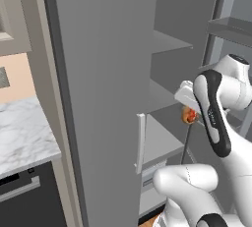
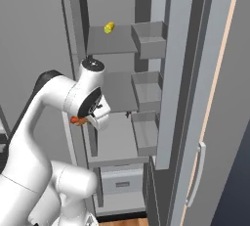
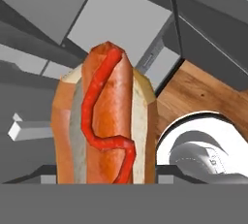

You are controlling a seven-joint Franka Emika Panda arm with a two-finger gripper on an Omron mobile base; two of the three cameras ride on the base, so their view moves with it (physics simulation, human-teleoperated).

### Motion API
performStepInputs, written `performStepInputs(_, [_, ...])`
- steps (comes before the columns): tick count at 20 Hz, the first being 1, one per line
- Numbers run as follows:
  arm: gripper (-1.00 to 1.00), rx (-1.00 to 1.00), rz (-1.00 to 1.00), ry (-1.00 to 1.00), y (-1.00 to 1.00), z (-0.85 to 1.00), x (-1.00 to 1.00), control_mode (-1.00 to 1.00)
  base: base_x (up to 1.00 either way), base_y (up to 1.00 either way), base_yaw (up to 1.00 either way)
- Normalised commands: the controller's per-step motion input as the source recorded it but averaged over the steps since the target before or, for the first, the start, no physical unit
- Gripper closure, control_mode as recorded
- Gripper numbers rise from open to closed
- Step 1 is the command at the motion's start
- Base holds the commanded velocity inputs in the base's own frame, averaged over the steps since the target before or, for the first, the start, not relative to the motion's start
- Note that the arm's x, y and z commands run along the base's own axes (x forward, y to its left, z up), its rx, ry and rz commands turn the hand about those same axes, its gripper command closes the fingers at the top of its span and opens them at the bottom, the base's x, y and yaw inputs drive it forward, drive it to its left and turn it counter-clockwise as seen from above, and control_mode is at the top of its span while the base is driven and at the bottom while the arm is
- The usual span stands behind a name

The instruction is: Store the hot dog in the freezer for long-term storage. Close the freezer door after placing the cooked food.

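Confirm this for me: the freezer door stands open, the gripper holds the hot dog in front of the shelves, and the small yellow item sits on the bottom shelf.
One detail is wrong. The small yellow item sits on the top shelf, not the bottom one, as the right base view shows. The rest holds: the freezer door stands open, and the gripper holds the hot dog in front of the shelves.

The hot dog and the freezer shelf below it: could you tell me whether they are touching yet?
Apart. In the left base view the hot dog hangs in the gripper, with open space between it and the freezer shelf beneath.
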Motion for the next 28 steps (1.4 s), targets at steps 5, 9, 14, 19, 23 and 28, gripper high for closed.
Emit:
performStepInputs(5, [1.00,0.12,-0.26,-0.19,0.00,-0.09,0.26,-1.00,0.00,0.00,0.00])
performStepInputs(9, [1.00,0.01,-0.09,-0.06,0.01,-0.01,0.49,-1.00,0.00,0.00,0.00])
performStepInputs(14, [1.00,0.00,0.00,0.00,-0.01,-0.01,0.39,-1.00,0.00,0.00,0.00])
performStepInputs(19, [1.00,0.00,-0.01,0.00,0.00,0.00,0.45,-1.00,0.00,0.00,0.00])
performStepInputs(23, [1.00,0.03,0.00,0.00,0.00,0.00,0.44,-1.00,0.00,0.00,0.00])
performStepInputs(28, [1.00,0.01,0.00,0.00,-0.03,-0.01,0.41,-1.00,0.00,0.00,0.00])
